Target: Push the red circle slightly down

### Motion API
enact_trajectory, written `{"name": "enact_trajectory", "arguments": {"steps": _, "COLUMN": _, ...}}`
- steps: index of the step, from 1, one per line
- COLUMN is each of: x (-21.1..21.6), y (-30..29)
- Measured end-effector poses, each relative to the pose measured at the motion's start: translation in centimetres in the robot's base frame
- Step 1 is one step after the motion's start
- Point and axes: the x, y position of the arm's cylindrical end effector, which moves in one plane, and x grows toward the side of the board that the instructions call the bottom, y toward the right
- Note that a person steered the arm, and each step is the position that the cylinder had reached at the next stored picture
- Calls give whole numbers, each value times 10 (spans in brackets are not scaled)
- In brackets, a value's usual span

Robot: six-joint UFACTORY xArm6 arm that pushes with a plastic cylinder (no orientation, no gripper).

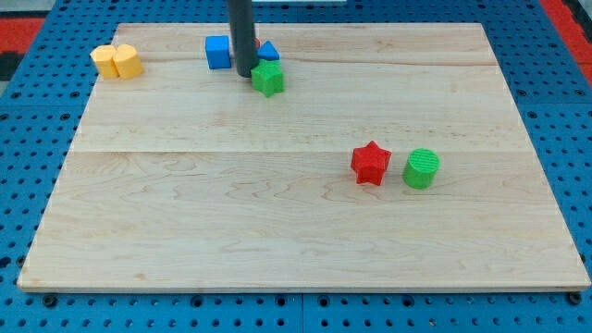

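Nearest the camera is the front edge of the bench (pixel 296 282), a pale wooden board of joined planks lying on a blue pegboard (pixel 37 310). The lower half of the frame shows bare wood.

My tip (pixel 245 74) is in the upper middle of the frame, at the lower end of a straight dark rod that comes down from the top edge. The rod ends plainly, with no jaws to open or close, and it holds nothing. The tip stands in a small cluster of blocks. The green star (pixel 269 79) is just beside it on the view's right, touching it or nearly so. The blue cube (pixel 218 52) sits just to its upper left, close against the rod's side. A second blue block (pixel 269 50), possibly a triangle, shows behind the green star on the rod's right, and the star covers its lower part.

Further out, two yellow blocks (pixel 117 62) stand side by side and touching in the upper left corner of the bench, well apart from the tip. To the lower right of centre, the red star (pixel 371 163) and the green cylinder (pixel 422 169) stand near each other with a narrow gap between them, far from the tip.

I cannot tell where the red circle is. The red star is the only red block that shows clearly, and the rod covers the spot between the two blue blocks, so its place and look cannot be made out.
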Motion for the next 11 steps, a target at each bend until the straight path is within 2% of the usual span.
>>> {"name": "enact_trajectory", "arguments": {"steps": 1, "x": 1, "y": 51}}
{"name": "enact_trajectory", "arguments": {"steps": 3, "x": -70, "y": 75}}
{"name": "enact_trajectory", "arguments": {"steps": 5, "x": -69, "y": -5}}
{"name": "enact_trajectory", "arguments": {"steps": 7, "x": -17, "y": -16}}
{"name": "enact_trajectory", "arguments": {"steps": 8, "x": -48, "y": -17}}
{"name": "enact_trajectory", "arguments": {"steps": 9, "x": -34, "y": -36}}
{"name": "enact_trajectory", "arguments": {"steps": 11, "x": 73, "y": -89}}
